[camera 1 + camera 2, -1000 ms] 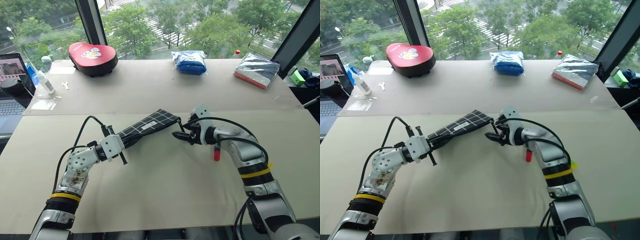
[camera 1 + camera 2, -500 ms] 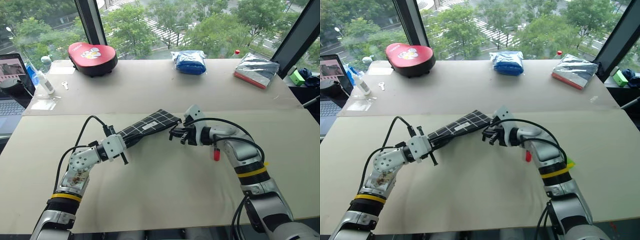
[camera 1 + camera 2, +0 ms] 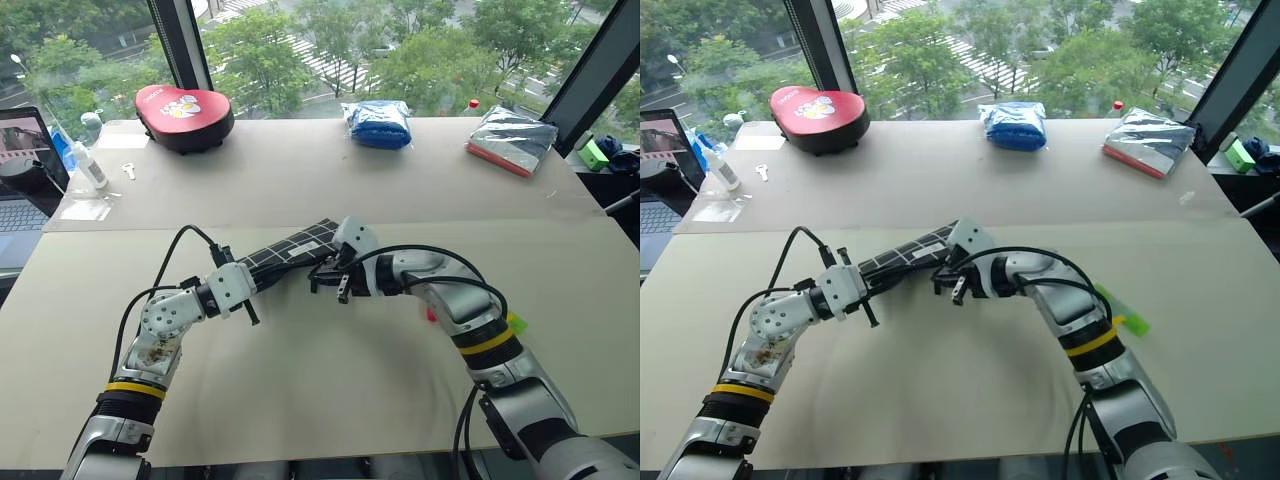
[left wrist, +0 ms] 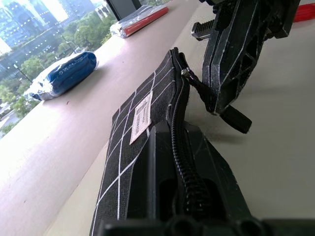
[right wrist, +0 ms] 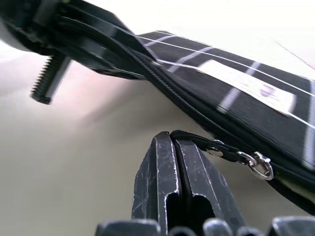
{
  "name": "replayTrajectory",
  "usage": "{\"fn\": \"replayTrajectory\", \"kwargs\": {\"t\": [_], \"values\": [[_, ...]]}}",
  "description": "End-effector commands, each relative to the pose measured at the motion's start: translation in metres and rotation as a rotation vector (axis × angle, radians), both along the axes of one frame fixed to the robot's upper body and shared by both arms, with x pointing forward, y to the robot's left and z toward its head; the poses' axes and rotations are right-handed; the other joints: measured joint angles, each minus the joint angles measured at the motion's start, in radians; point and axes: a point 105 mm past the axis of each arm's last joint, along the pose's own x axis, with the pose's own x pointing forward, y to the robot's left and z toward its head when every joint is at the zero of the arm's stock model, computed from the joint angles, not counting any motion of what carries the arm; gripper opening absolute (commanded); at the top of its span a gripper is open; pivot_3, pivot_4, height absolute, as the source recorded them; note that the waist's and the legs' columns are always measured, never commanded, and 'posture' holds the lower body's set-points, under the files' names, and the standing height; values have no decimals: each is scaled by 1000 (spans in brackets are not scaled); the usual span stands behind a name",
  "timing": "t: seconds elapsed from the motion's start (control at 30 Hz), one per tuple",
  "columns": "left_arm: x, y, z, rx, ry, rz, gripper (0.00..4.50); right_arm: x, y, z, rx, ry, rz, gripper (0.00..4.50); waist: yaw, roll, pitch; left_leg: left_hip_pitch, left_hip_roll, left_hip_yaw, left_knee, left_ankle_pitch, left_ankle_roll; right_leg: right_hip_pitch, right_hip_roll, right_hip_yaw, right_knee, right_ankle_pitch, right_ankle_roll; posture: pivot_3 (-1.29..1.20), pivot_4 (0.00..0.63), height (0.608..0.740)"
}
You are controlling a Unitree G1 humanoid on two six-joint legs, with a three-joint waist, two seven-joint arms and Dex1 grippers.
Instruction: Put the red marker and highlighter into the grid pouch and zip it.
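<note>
The grid pouch [image 3: 295, 246] hangs just above the table, black with white lines and a small white label. My left gripper [image 3: 250, 284] is shut on its near end, and the zipper runs between the fingers [image 4: 162, 196]. My right gripper [image 3: 335, 281] is shut on the black zipper pull strap [image 5: 219, 149], beside the pouch's middle. The metal slider [image 5: 259, 165] sits near the pouch's far end [image 4: 183, 72]. The highlighter [image 3: 1122, 315] lies on the table behind my right forearm. A bit of the red marker [image 3: 431, 314] peeks out beside that arm.
Along the far side of the table [image 3: 330, 390] lie a red heart-shaped case [image 3: 185, 115], a blue bag [image 3: 378, 123] and a silver packet [image 3: 512, 138]. A laptop [image 3: 20, 175] and a small bottle [image 3: 88, 162] stand at the far left.
My right gripper, open by the pouch's far end a second ago, has shut on the pull strap and moved left along the pouch toward my left gripper. The left arm has held still.
</note>
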Motion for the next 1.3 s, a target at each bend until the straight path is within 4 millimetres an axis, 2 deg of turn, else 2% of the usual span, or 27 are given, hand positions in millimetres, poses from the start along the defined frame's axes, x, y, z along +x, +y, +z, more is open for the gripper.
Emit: {"fn": "replayTrajectory", "kwargs": {"t": [0.03, 0.23, 0.3, 0.37, 0.4, 0.5, 0.6, 0.73, 0.8, 0.87, 0.97, 1.1, 1.17, 1.2, 1.3], "values": [[-1, -9, 17, -13, -55, -33, 0, -18, 23, 25, 68, -45, 132, 34, 0, 0, 0, 0, 0, 0, 0, 0, 0, 0, 0, 0, 0, 0, 0, 0, 150, 740], [0, -11, 19, -15, -56, -35, 0, -19, 36, 28, 124, -2, 125, 34, 0, 0, 0, 0, 0, -1, 0, 3, -5, 0, 0, 0, 0, 0, 0, 0, 150, 740], [-1, -11, 19, -15, -56, -35, 0, -5, 31, 25, 125, -14, 39, 34, 0, 0, 0, 0, 0, -1, 0, 3, -6, 0, 0, 0, 0, 0, 0, 0, 150, 740], [-1, -11, 19, -15, -57, -35, 0, 10, 21, 23, 127, -30, -45, 600, 0, 0, 0, 0, 0, -1, 0, 3, -6, 0, 0, 0, 0, 0, 0, 0, 150, 740], [-1, -11, 20, -15, -57, -36, 0, 14, 16, 23, 124, -34, -73, 717, -1, 0, 0, 0, 0, -1, 0, 3, -6, 0, 0, 0, 0, 0, 0, 0, 150, 740], [-1, -12, 20, -18, -58, -35, 0, 16, 0, 24, 124, -41, -106, 1681, 0, 0, 0, 0, -1, -1, 0, 4, -6, -1, 0, 0, 1, 0, 0, 0, 150, 740], [-3, -14, 21, -27, -60, -38, 0, 7, -17, 28, 169, -3, -127, 2680, 11, 0, 0, 0, -1, -1, 0, 4, -6, 0, -1, -1, 0, 0, 0, 0, 150, 740], [-7, -19, 26, -79, -55, -70, 0, -27, -38, 30, 192, 72, -66, 4035, 9, 0, 0, -2, -1, -1, 0, 3, -6, -1, -1, 0, -1, 0, 0, 0, 150, 740], [-11, -23, 30, -110, -50, -98, 0, -44, -52, 35, 202, 87, -49, 4035, 7, 0, 0, -3, 0, -1, 0, 3, -5, -2, -1, -1, -1, 0, 0, 0, 150, 740], [-13, -25, 30, -119, -47, -111, 0, -53, -64, 37, 193, 83, -59, 4035, 4, 0, 0, -3, 0, -1, 0, 1, -3, -2, -1, -1, -1, 0, 0, 0, 150, 740], [-11, -25, 31, -132, -45, -114, 0, -57, -106, 48, 140, -3, -172, 4035, 7, 0, 0, -3, 0, -1, 1, -1, 1, 0, -1, 0, -1, 0, 1, 0, 150, 740], [-4, -25, 32, -151, -49, -103, 0, -42, -174, 55, 35, -96, -453, 4035, 20, 0, 0, -2, -1, -1, 2, -2, 2, 1, -1, 0, -2, 0, 1, 0, 150, 740], [0, -25, 30, -155, -48, -92, 0, -42, -198, 58, 13, -109, -526, 4035, 26, -1, 0, -2, 0, 0, 3, -2, 3, 2, -1, 0, -2, 0, 1, 0, 150, 740], [2, -25, 28, -155, -43, -91, 0, -42, -216, 57, -14, -116, -588, 4035, 26, -1, 0, -2, 0, 0, 3, -2, 3, 2, -1, 0, -2, 0, 1, 0, 150, 740], [2, -27, 23, -147, -35, -113, 0, -47, -252, 46, -92, -98, -698, 4035, 28, -1, 0, -1, 0, 1, 3, -2, 3, 3, -1, 0, -2, 0, 1, 0, 150, 740]]}}
